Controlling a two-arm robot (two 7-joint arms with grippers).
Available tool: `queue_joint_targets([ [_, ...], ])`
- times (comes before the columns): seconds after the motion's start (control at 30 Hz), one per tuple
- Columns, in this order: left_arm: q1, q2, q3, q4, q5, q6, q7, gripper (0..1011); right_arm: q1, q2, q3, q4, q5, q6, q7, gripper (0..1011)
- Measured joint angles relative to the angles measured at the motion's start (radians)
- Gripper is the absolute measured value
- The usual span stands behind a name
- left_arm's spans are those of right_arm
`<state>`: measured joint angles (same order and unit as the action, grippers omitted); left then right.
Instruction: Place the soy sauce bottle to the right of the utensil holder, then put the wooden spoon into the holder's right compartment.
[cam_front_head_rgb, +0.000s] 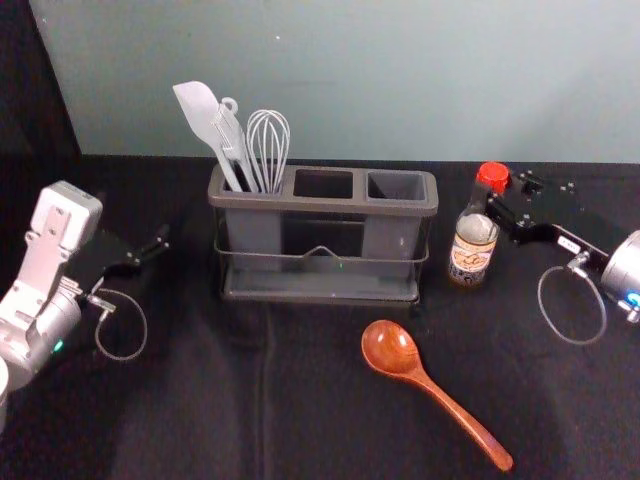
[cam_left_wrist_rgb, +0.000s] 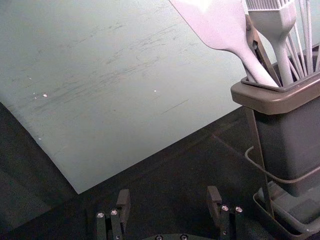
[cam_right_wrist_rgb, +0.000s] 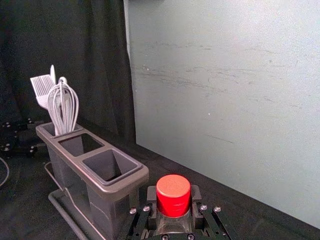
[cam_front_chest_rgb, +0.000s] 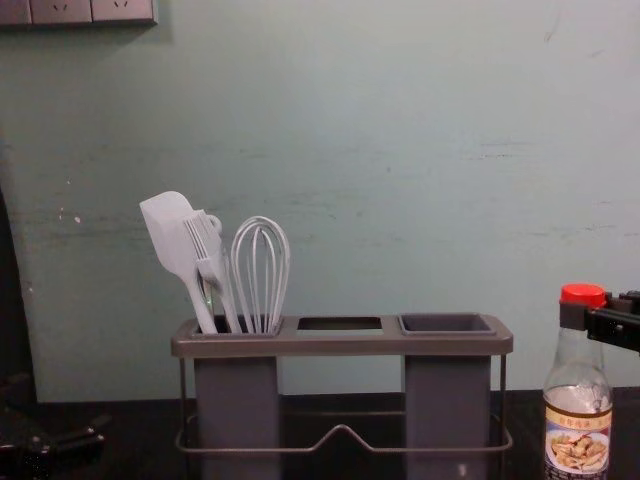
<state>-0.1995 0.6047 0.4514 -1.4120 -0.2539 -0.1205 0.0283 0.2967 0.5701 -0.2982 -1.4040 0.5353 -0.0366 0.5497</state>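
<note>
Your right gripper (cam_front_head_rgb: 499, 206) hugs the soy sauce bottle (cam_front_head_rgb: 472, 250) by its neck, to the right of the utensil holder (cam_front_head_rgb: 300, 204). Your left gripper (cam_front_head_rgb: 150, 254) is wide open, over at the left. The wooden spoon (cam_front_head_rgb: 388, 347) lies in front of the holder.

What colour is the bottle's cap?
The cap is red, seen best in the right wrist view.

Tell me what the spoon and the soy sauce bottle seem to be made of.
The spoon looks like wood with a glossy, lacquer-like finish: reddish brown, with bright reflections in the bowl. The soy sauce bottle is smooth and see-through at the neck, so probably glass, though clear plastic is possible; its opaque red cap looks like plastic.
</note>
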Motion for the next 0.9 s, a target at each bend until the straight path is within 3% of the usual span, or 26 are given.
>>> queue_joint_targets([
  [0.9,0.0,0.0,0.0,0.0,0.0,0.0,0.0,1005,0.0,-0.024,0.005,0.039,-0.024,-0.024,-0.002,383],
])
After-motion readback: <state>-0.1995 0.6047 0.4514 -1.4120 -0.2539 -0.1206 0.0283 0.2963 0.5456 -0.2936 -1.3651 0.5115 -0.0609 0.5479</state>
